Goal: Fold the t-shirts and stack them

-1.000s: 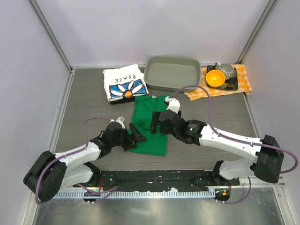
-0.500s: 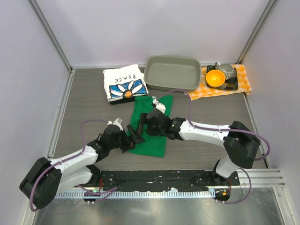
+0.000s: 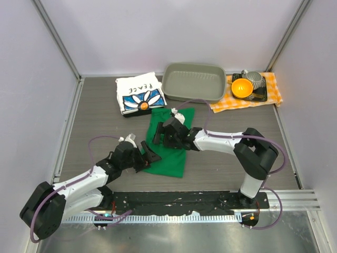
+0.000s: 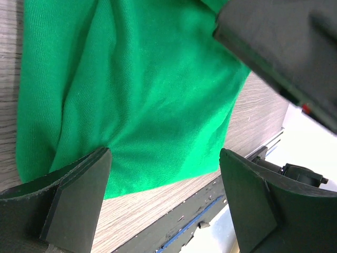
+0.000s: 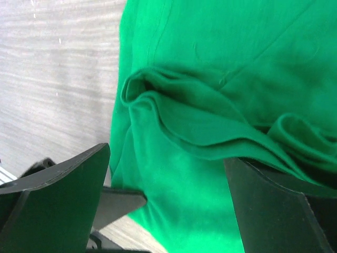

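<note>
Nearest the arm bases, the left gripper [image 3: 147, 158] sits low over the near left corner of the green t-shirt [image 3: 171, 161], its jaws spread wide with nothing between them; the left wrist view shows the two fingers straddling bare green cloth close to the hem. That placement looks like a set-up for pinching the shirt's left edge, so the side can be carried across in a fold.

The shirt lies flat on the table [image 3: 95, 116], mid-way between the arms and partly folded into a narrow strip. Its long axis runs near to far, with the near end leaning slightly left. Which end holds the neck I cannot tell.

Further up the same left edge, the right gripper [image 3: 157, 135] is also fully open and empty, poised above a rumpled ridge of cloth [image 5: 174, 108]. The two claws probably share one edge so that it lifts evenly.

Beyond, the folded PEACE t-shirt [image 3: 139, 94] rests just beside the green one's far left corner, likely the stack's base. Farthest are a grey tray [image 3: 192, 83] and a checked cloth [image 3: 224, 104] with an orange bowl [image 3: 241, 88]
</note>
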You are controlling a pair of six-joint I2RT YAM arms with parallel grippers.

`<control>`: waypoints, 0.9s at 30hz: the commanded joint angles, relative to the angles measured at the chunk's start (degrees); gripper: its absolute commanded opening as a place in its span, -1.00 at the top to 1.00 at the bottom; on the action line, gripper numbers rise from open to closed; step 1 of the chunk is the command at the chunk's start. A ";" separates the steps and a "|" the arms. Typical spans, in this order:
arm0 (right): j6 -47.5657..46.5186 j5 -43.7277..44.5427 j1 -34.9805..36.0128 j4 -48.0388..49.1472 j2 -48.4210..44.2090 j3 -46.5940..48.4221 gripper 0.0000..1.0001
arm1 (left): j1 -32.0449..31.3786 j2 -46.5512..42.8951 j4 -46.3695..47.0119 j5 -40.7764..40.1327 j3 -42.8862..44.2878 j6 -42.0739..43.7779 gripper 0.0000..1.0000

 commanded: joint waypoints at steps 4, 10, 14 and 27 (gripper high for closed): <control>-6.21 7.04 -4.04 3.96 2.20 6.30 -0.88 | -0.18 -1.95 -4.67 -1.71 -1.69 0.21 -0.78; -13.95 16.19 -4.13 -1.22 -1.48 9.81 -0.88 | -0.27 -3.27 -5.73 -1.71 -1.96 0.12 -0.77; -19.39 22.59 -2.81 -8.34 -9.55 9.03 -0.90 | -0.36 -7.22 -9.24 -1.27 1.36 0.30 -0.79; -9.49 11.90 2.20 -21.71 -30.83 -12.67 -0.93 | -0.36 -4.59 -41.41 -4.17 19.58 7.86 -0.82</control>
